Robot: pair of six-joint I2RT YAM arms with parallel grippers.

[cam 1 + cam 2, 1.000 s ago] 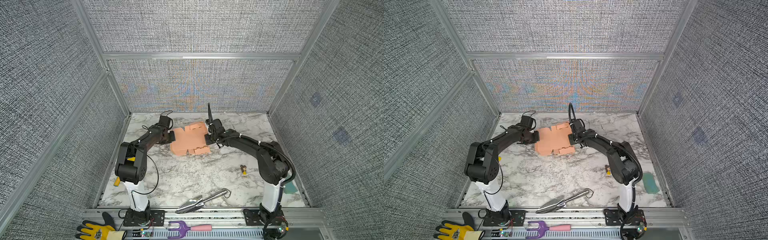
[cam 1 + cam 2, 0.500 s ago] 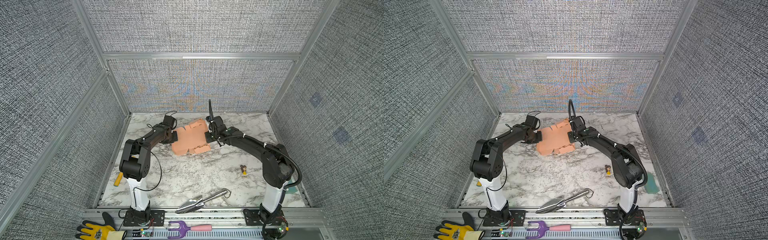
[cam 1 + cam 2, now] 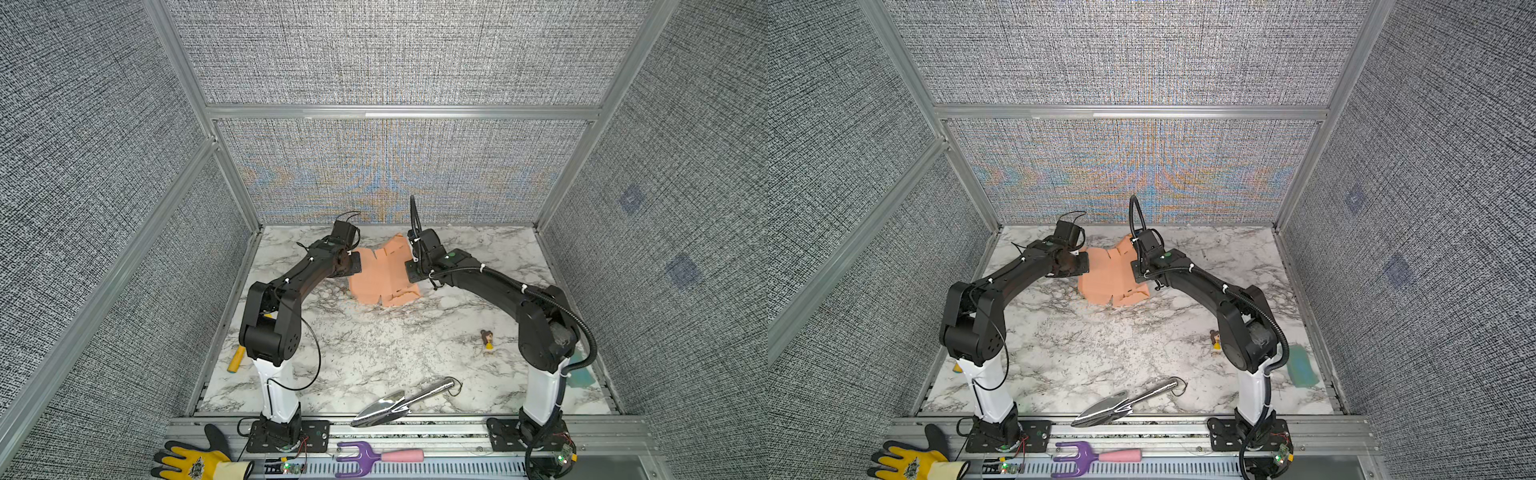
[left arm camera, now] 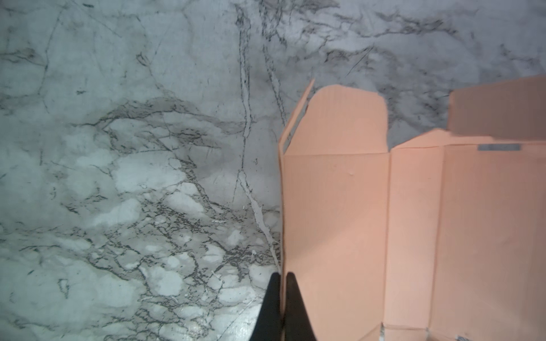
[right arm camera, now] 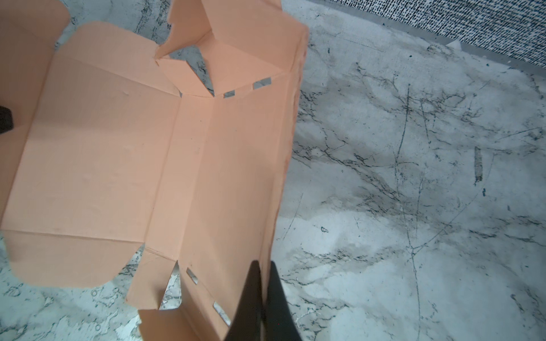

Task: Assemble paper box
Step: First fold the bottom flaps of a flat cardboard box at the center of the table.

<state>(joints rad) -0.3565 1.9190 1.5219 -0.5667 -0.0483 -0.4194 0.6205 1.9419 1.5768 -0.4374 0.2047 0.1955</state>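
Look at what the last second gives you: both grippers now sit closer together than they did, and the paper box point(image 3: 382, 276) between them no longer lies as flat. It sits toward the back of the marble table point(image 3: 374, 353). Its near end seems to rest on the surface, while its far end now rises a little higher toward the back wall in both top views. Your left gripper point(image 4: 280, 283) is closed tight on the sheet's left edge panel, which the left wrist view shows edge-on between the fingers point(image 4: 270, 307). Your right gripper point(image 5: 263, 271) is clamped the same way on the opposite edge strip, and that strip too is folded up from the main panel. Neither gripper holds anything else. I read the change as a squeeze: bringing the two pinched edges inward bends the sheet along its long creases, so the side walls begin to stand. That puts you early in the assembly, I judge. The round-cornered end flaps point(image 5: 59, 259) are loose and splayed, the tab slots point(image 5: 261, 83) are empty, and no corner is locked. Thin card pinched at both edges may buckle off the crease if you close in further with nothing holding the base panel down.
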